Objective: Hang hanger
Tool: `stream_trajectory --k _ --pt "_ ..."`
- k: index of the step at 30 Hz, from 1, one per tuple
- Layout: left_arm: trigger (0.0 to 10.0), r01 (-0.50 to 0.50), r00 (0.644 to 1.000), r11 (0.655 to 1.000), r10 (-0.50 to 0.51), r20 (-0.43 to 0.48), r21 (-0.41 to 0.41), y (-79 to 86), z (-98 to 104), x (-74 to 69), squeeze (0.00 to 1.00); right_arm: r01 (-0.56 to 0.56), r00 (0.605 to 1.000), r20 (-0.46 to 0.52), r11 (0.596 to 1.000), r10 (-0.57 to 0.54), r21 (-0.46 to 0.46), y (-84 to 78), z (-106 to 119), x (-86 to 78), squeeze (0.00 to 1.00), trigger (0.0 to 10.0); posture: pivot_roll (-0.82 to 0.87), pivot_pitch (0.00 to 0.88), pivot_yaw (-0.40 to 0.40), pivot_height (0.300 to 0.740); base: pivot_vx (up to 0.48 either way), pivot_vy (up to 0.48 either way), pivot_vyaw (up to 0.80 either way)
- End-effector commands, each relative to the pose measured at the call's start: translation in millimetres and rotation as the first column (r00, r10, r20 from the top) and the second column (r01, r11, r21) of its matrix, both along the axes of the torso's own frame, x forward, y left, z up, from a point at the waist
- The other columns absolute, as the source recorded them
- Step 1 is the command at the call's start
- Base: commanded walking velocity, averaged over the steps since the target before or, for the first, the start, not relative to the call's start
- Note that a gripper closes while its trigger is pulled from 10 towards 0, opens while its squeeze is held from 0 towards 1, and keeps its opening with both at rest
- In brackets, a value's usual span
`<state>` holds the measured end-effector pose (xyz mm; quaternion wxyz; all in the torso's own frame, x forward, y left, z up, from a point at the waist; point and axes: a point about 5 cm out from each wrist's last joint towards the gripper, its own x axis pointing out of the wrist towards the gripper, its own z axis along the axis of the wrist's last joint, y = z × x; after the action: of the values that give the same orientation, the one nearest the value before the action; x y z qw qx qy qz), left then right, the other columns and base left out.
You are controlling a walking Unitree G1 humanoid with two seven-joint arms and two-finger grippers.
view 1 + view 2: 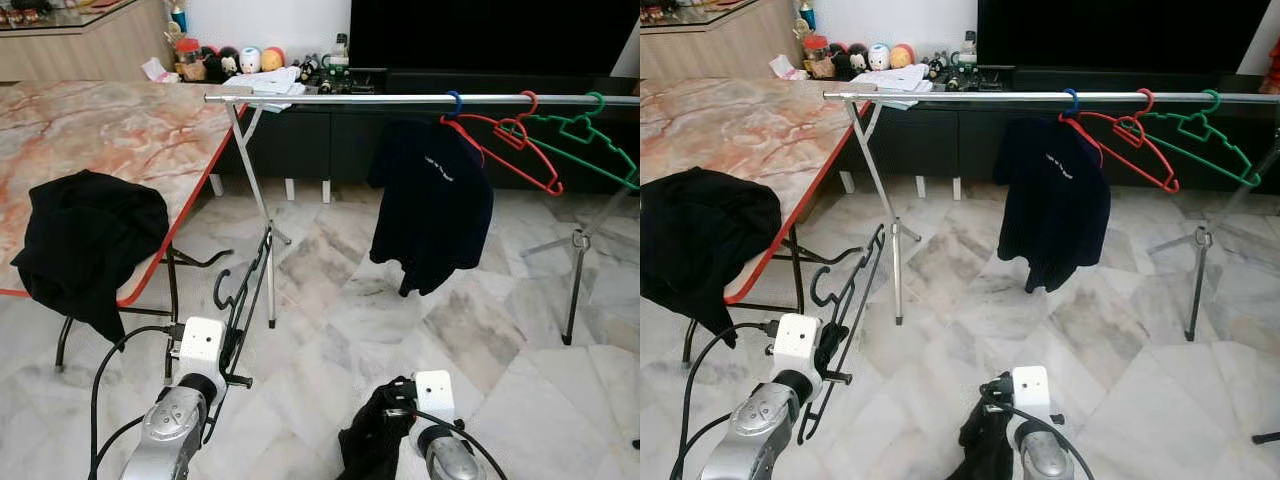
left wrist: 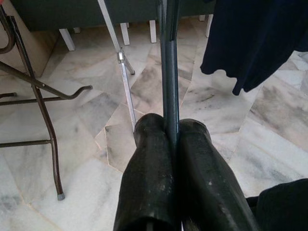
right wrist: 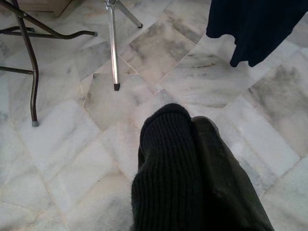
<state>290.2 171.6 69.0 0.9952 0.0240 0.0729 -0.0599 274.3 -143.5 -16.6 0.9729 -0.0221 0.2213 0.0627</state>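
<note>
1. A black hanger [image 1: 238, 300] was held low at the robot's left, in front of the counter's edge, with its hook curling toward the counter and its frame tilted up toward the rail.
2. The left gripper [image 2: 172, 139] had its fingers [image 2: 149, 163] clenched on the hanger's thin bar, one on each side of it.
3. The right gripper [image 3: 192, 127] hung well above the floor with its fingers pressed together on a black ribbed cloth [image 3: 166, 173], which draped over one of them.
4. A silver rail [image 1: 420, 99] on thin tripod legs ran across the scene ahead of both arms.
5. On the rail hung a dark shirt [image 1: 432, 205] on a blue hanger [image 1: 455, 103], then a red hanger [image 1: 515, 140] just beside it, then a green hanger [image 1: 590, 135] overlapping the red one.
6. A black garment [image 1: 88, 245] lay over the edge of the marbled counter [image 1: 110, 130] at the robot's left.
7. Toys and bottles stood along the dark cabinet [image 1: 300, 140] behind the rail.
8. The floor [image 1: 330, 300] was pale marble tile.
</note>
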Motion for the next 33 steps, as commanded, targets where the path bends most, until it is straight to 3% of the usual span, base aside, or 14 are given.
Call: stream_trajectory --k 1,6,20,33 --pt "10.0 -0.018 1.000 1.000 0.018 -0.022 -0.010 4.6 -5.7 -2.5 0.00 0.003 0.999 0.033 1.000 -0.003 0.009 2.5 5.3 4.4 0.00 10.0 0.06 0.084 0.064 0.740 0.000 0.000 0.00" --pt "10.0 -0.024 0.999 1.000 0.023 -0.037 -0.013 5.3 -7.8 -2.6 0.00 0.004 0.999 0.037 1.000 -0.005 0.008 2.4 5.9 4.9 0.00 10.0 0.06 0.085 0.063 0.740 0.000 0.072 0.00" --pt "10.0 -0.027 0.999 1.000 0.027 -0.037 -0.008 5.9 -8.6 -2.6 0.00 0.034 0.998 0.051 0.999 -0.034 0.005 -1.1 8.2 7.0 0.00 10.0 0.06 0.090 0.061 0.740 0.000 0.480 0.00" --pt "10.0 -0.020 1.000 1.000 0.020 -0.016 -0.006 5.0 -5.7 -3.1 0.00 0.033 0.998 0.054 0.999 -0.033 0.002 -0.8 8.9 7.7 0.00 10.0 0.06 0.089 0.061 0.740 0.000 0.000 0.00"
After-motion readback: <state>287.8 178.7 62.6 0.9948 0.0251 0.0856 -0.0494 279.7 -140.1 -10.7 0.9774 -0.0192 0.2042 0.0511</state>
